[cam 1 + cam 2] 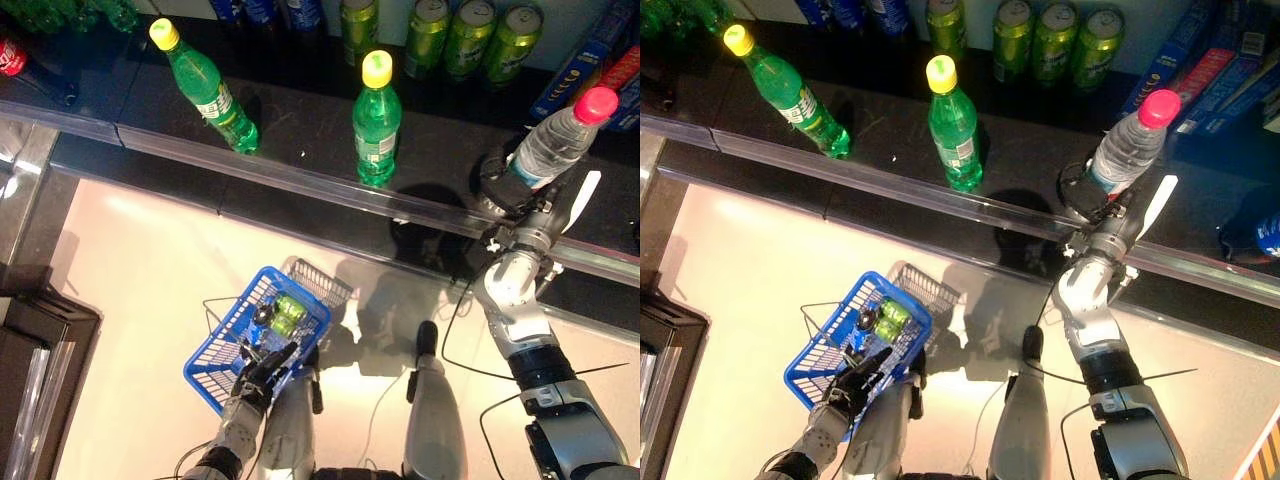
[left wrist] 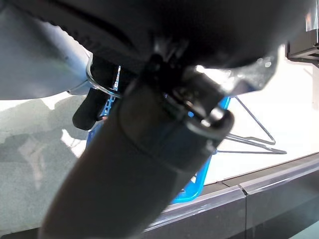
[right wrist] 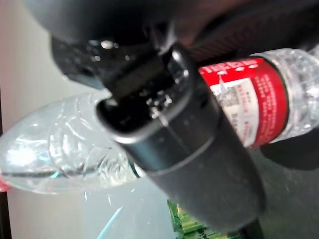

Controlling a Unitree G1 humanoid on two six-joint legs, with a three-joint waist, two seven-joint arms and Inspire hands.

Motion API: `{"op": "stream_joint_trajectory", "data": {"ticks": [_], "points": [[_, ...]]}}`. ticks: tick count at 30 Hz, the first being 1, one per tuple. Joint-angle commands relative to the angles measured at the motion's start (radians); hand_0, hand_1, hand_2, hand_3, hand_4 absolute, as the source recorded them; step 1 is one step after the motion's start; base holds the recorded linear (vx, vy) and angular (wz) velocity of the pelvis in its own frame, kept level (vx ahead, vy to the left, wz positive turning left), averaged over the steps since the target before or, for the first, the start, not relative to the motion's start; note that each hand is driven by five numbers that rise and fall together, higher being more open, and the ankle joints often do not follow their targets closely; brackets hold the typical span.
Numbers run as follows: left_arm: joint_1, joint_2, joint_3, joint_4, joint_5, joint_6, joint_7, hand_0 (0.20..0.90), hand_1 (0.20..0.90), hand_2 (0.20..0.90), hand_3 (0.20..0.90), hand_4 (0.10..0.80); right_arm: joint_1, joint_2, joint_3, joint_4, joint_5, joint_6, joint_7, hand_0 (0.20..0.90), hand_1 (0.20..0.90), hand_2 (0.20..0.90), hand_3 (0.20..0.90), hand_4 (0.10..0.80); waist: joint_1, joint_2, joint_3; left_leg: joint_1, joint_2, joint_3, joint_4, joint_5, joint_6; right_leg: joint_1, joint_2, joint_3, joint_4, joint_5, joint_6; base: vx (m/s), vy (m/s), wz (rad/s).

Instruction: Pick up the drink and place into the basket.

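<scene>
A clear water bottle (image 1: 555, 140) with a pink cap and red label (image 3: 249, 104) stands on the dark shelf at the right. My right hand (image 1: 500, 185) is closing around its lower body, and the thumb (image 3: 184, 149) lies across the bottle. Below the shelf, over the pale floor, hangs the blue basket (image 1: 222, 340). My left hand (image 1: 262, 368) has its fingers curled round the basket's wire handle (image 2: 99, 87). A green drink (image 1: 288, 312) lies inside the basket.
Two green bottles with yellow caps (image 1: 205, 85) (image 1: 376, 120) stand on the shelf to the left of the water bottle. Green cans (image 1: 470, 40) line the back, with blue boxes (image 1: 590, 70) at the right. A clear rail (image 1: 300, 180) runs along the shelf's front edge.
</scene>
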Motion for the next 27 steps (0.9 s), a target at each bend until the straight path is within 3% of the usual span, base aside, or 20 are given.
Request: {"op": "stream_joint_trajectory", "data": {"ticks": [1,7,15,22,27], "points": [[0.071,0.025,0.019,-0.05,-0.072,-0.032,-0.054,0.3,0.3,0.3,0.2,0.1,-0.097,-0.05,-0.075,-0.059,-0.003,-0.058,-0.028,0.3,0.3,0.3,0.2,0.1,0.011,-0.005,-0.024,-0.074,-0.045,-0.04,0.145,0.02,0.053,0.032,0.023,-0.065,0.118,-0.112,-0.098,-0.01,0.002,0.04],[0.082,0.026,0.035,-0.055,-0.079,-0.048,-0.071,0.3,0.3,0.3,0.2,0.1,-0.059,-0.053,-0.09,-0.072,0.008,-0.074,-0.004,0.3,0.3,0.3,0.2,0.1,0.01,-0.01,-0.035,-0.06,-0.042,-0.036,0.151,0.02,0.052,0.046,0.024,-0.072,0.133,-0.125,-0.103,-0.018,0.004,0.0],[0.125,0.023,0.064,-0.122,-0.072,-0.08,-0.1,0.3,0.3,0.3,0.2,0.1,0.066,-0.02,-0.1,-0.252,-0.021,-0.12,0.133,0.3,0.3,0.3,0.2,0.1,-0.002,-0.032,-0.062,-0.036,-0.02,-0.027,0.21,0.018,0.046,0.086,0.025,-0.085,0.202,-0.172,-0.12,0.006,-0.005,0.11],[0.176,0.032,0.094,-0.207,-0.082,-0.127,-0.169,0.3,0.3,0.3,0.2,0.1,0.168,-0.01,-0.075,-0.467,0.015,-0.117,0.379,0.3,0.3,0.3,0.2,0.1,-0.012,-0.046,-0.093,0.006,-0.007,-0.013,0.187,0.029,0.04,0.137,0.033,-0.078,0.179,-0.178,-0.117,0.046,0.027,-0.01],[0.205,0.072,0.082,-0.386,-0.055,-0.19,-0.214,0.3,0.3,0.3,0.2,0.1,0.234,-0.003,-0.025,-0.616,0.218,-0.087,0.689,0.3,0.3,0.3,0.2,0.1,-0.01,-0.063,-0.133,0.044,0.004,-0.002,0.143,0.038,0.038,0.179,0.046,-0.07,0.135,-0.172,-0.109,0.049,0.027,-0.01]]}}
